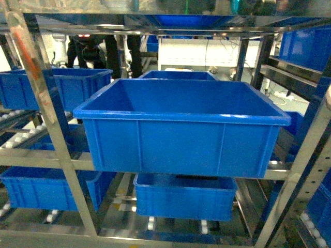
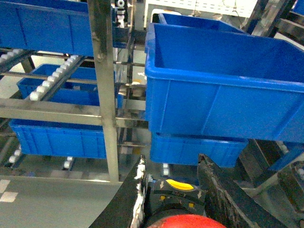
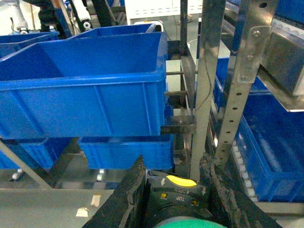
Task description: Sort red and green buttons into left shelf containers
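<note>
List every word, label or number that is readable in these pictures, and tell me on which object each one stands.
"TOP" and "OPEN", printed upside down: on the dark collar of the green button held in the right tool.
Small print on the collar of the red button in the left tool: too blurred to read.
Large blue bin: no readable text.

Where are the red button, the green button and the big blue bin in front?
red button [image 2: 190,221]: left wrist view, top of cap.
green button [image 3: 184,223]: right wrist view, top of cap.
big blue bin [image 1: 176,142]: head view, front wall.
</note>
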